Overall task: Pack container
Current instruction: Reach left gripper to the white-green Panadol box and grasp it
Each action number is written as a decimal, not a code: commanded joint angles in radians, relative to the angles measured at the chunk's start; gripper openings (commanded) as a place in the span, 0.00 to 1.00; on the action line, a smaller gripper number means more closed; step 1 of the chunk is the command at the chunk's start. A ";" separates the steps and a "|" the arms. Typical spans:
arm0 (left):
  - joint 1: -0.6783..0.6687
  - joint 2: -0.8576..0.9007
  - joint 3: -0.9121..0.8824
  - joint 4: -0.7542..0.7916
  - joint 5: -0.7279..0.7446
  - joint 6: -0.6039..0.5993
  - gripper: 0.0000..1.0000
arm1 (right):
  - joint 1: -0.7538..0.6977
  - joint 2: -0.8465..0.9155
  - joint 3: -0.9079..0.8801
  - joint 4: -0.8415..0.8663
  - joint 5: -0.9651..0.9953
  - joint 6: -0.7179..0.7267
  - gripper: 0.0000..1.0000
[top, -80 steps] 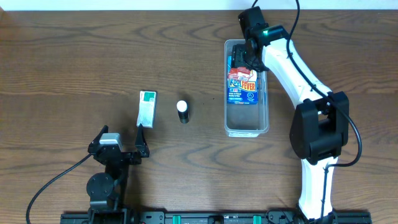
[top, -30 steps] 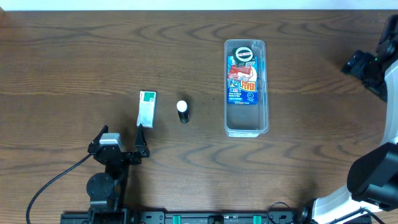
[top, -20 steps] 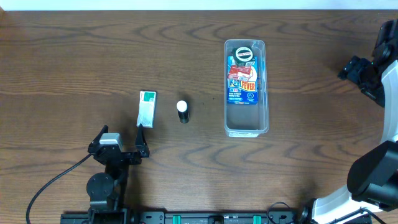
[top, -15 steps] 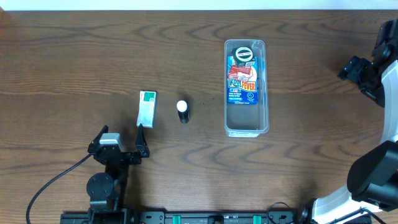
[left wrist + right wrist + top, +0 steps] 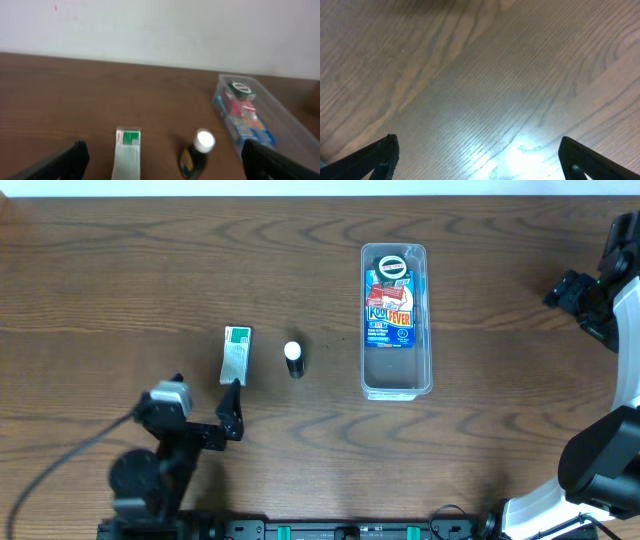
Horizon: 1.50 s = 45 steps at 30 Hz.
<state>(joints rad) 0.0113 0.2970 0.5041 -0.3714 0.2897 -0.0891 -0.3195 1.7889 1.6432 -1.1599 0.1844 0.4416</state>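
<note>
The wooden table (image 5: 120, 270) carries the container (image 5: 397, 380), lying lengthwise right of centre. Overhead shows a blue printed carton (image 5: 390, 315) flat inside it and a round black item (image 5: 392, 265) at its far end; the left wrist view adds the clear side wall. The left gripper (image 5: 164, 150), fingers spread wide, faces a white-and-green box (image 5: 236, 353), with a white-capped bottle (image 5: 293, 358) just to its right. The right gripper (image 5: 477, 147), likewise spread, sees only bare wood; overhead places it far right, well apart from the container.
</note>
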 commanded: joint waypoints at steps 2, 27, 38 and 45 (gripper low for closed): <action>0.003 0.307 0.340 -0.293 -0.037 0.079 0.98 | -0.001 0.003 -0.002 0.000 0.014 0.018 0.99; -0.063 1.284 0.796 -0.654 -0.253 0.028 0.98 | 0.000 0.003 -0.002 0.000 0.014 0.018 0.99; -0.080 1.421 0.794 -0.547 -0.219 0.001 0.98 | 0.000 0.003 -0.002 0.000 0.014 0.018 0.99; -0.081 1.466 0.794 -0.522 -0.212 0.003 0.98 | 0.000 0.003 -0.002 0.000 0.014 0.018 0.99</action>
<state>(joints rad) -0.0685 1.7393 1.2865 -0.8967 0.0788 -0.0784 -0.3195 1.7889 1.6405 -1.1595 0.1841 0.4416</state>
